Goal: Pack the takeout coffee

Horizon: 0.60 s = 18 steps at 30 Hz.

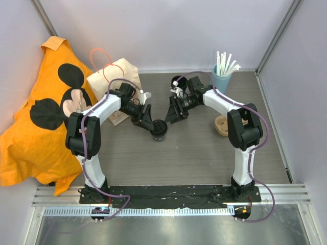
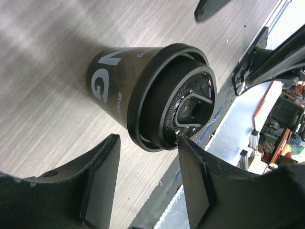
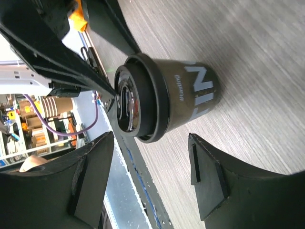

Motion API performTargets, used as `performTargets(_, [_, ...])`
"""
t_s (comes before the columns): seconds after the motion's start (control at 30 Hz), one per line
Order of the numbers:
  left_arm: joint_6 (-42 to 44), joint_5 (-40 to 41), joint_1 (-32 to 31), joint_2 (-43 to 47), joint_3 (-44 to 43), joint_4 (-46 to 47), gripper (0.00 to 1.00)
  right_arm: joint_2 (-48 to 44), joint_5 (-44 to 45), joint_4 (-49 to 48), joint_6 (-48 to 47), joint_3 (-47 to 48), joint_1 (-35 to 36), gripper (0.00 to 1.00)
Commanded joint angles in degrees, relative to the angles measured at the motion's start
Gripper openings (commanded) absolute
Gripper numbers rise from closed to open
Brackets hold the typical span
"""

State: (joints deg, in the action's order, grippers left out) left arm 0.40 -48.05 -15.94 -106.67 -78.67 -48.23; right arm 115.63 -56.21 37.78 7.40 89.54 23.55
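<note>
The takeout coffee (image 1: 158,130) is a small black cup with a black lid and grey lettering, standing upright on the grey table between both arms. In the left wrist view the takeout coffee (image 2: 143,90) lies just beyond the tips of my left gripper (image 2: 147,162), whose jaws stand open; the right fingertip (image 2: 183,143) sits at the lid's rim. From the other side my right gripper (image 3: 150,157) is open too, with the takeout coffee (image 3: 176,95) a little past its fingers. In the top view the left gripper (image 1: 152,126) is at the cup's left and the right gripper (image 1: 173,116) is up and right of it.
A tan paper bag (image 1: 115,76) with red handles lies at the back left, against an orange cloth (image 1: 30,132) with black mouse shapes. A light blue cup of white straws (image 1: 222,76) stands at the back right. A tan pulp tray (image 1: 222,125) sits behind the right arm.
</note>
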Motion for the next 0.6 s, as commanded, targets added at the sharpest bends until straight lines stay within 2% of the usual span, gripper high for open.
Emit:
performTargets(0.0, [0.0,-1.3,0.4,-1.1,-3.4,1.2,0.56,-4.0,-2.2,-0.4,-1.7,-2.3,0.4,0.7])
performTargets(0.1, [-1.7,-1.7,0.4,-0.6,-3.6,2.5,0.56,-5.1,-3.1,-2.8,-0.2,-5.7,0.4,0.7])
performTargets(0.33, [-3.0,-2.9,0.4,0.4,-2.2,3.9,0.56,-9.3,-5.8,-20.4,13.7,-16.3,0.3,0.73])
performTargets(0.57, [-4.4,-6.1,0.4,3.8,1.8,7.0,0.56,-10.0,-7.5,-21.6,15.4,-16.2,0.1,0.74])
